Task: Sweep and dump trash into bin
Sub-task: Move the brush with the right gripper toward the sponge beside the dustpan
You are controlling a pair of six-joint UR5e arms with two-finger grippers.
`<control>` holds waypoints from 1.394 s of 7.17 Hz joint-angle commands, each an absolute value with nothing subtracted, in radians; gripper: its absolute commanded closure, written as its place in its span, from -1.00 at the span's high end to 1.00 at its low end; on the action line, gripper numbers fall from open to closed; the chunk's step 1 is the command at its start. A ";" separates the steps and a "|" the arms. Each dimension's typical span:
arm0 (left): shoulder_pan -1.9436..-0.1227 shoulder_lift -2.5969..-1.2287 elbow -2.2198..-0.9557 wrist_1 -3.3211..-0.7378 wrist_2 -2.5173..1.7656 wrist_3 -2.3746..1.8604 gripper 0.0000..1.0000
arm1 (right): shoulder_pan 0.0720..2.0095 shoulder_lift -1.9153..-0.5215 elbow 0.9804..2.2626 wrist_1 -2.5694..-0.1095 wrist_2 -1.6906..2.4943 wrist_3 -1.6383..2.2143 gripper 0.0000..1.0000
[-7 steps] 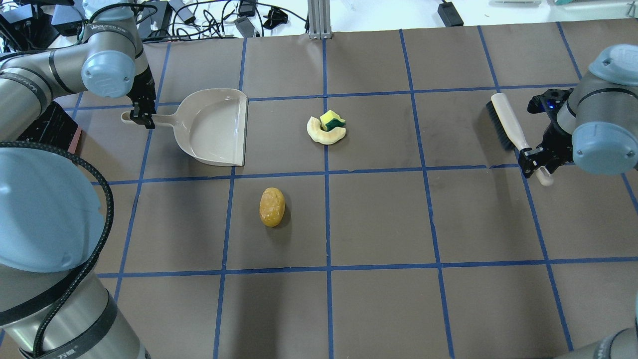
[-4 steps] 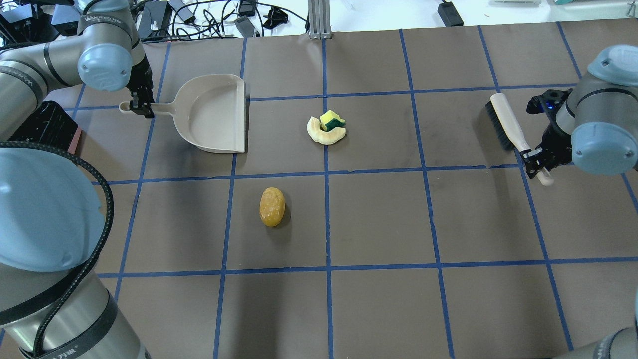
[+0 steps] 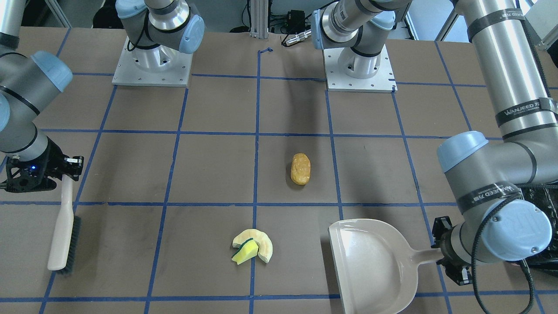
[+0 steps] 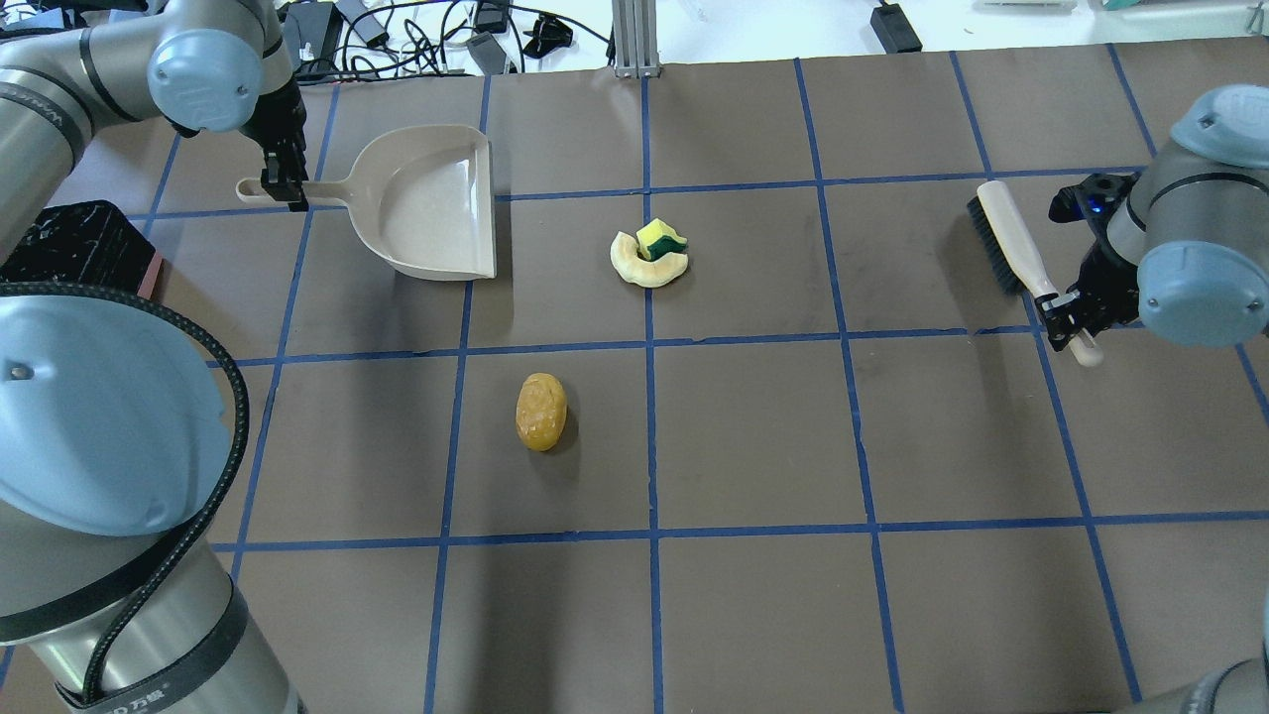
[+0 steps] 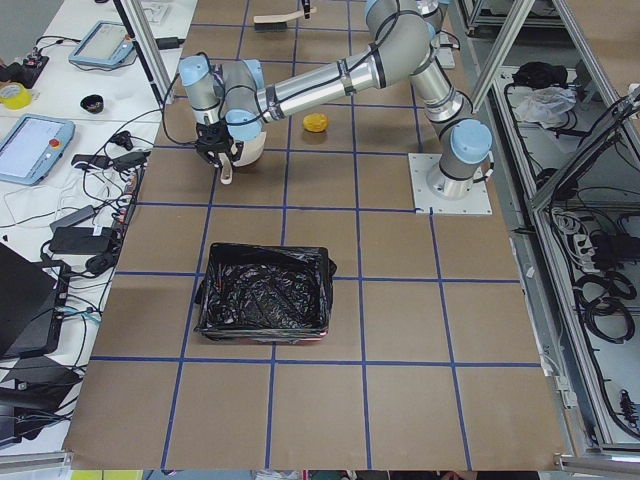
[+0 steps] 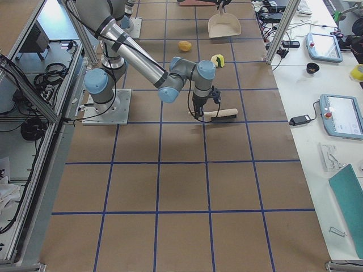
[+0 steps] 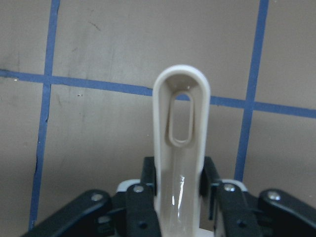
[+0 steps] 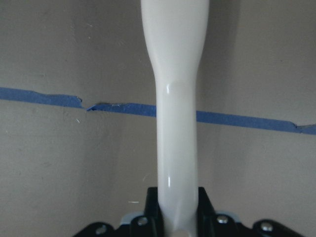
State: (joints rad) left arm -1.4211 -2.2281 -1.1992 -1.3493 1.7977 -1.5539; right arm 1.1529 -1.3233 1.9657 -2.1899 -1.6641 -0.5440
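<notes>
Gripping dustpan [image 4: 436, 213], left end effector [image 4: 282, 188], right end effector [image 4: 1064, 322] gripping brush [image 4: 1009, 233], blue-gridded brown table [image 4: 753, 436]

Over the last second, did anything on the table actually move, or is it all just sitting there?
The left gripper, shut on the handle of the dustpan, carried it away from the robot, toward the table's far edge. The right gripper seems to have drawn its fingers in on the handle of the brush. The brush, the golden-brown lump and the rind with its sponge piece lie where they were.
</notes>
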 commanded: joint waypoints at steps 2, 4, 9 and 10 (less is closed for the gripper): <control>-1.526 -2.270 -1.175 -1.367 1.831 -1.588 -1.00 | 1.230 -1.355 1.948 -2.177 -1.651 -0.413 -0.84; -1.568 -2.289 -1.164 -1.365 1.832 -1.624 -1.00 | 1.331 -1.345 1.911 -2.111 -1.651 -0.280 -0.83; -1.649 -2.286 -1.187 -1.425 1.852 -1.687 -1.00 | 1.575 -1.297 1.858 -2.068 -1.528 0.104 -1.00; -1.658 -2.277 -1.209 -1.425 1.853 -1.687 -1.00 | 1.618 -1.264 1.823 -2.063 -1.538 0.127 -1.00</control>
State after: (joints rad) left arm -1.6454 -2.2881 -1.1882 -1.4155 1.8516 -1.6829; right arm 1.5674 -1.3008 1.8594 -2.0656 -1.5475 0.0825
